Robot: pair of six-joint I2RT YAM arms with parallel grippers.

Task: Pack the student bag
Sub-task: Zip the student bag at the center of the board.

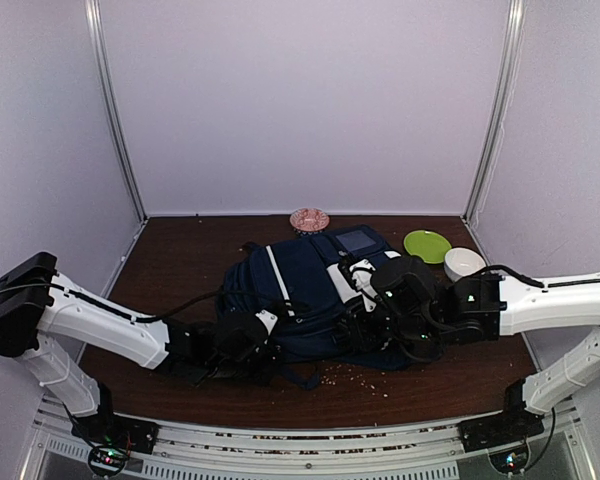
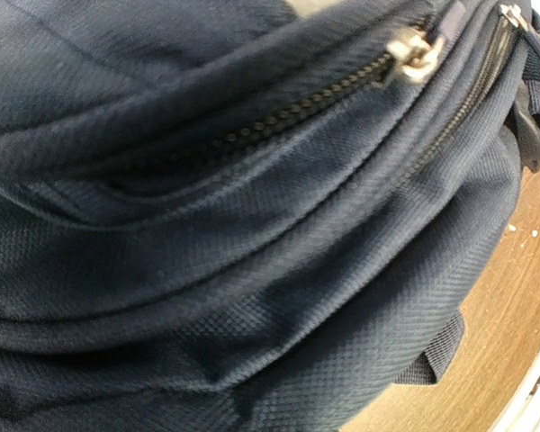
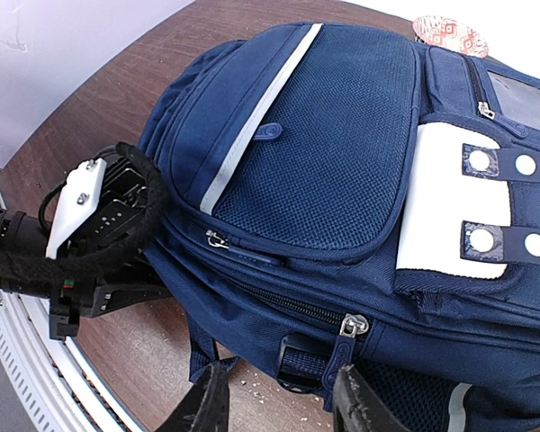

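The student bag (image 1: 305, 285) lies flat in the middle of the brown table, navy with white stripes and white buckle patches. Most of it shows in the right wrist view (image 3: 342, 153), with its zippers closed. My right gripper (image 3: 281, 409) is open just above the bag's near edge. Its fingers (image 3: 364, 405) stand on either side of a strap loop, and a metal zipper slider with a blue pull (image 3: 349, 335) sits just above the right finger. My left gripper (image 1: 252, 338) presses into the bag's left side. The left wrist view holds navy fabric (image 2: 252, 270), two zipper sliders and part of the table; its fingers are hidden.
A green plate (image 1: 427, 244) and a white bowl (image 1: 464, 263) stand right of the bag. A pink patterned disc (image 1: 309, 219) lies behind it. Crumbs (image 1: 358, 378) are scattered on the table in front. The left arm (image 3: 94, 225) is close to the bag's left side.
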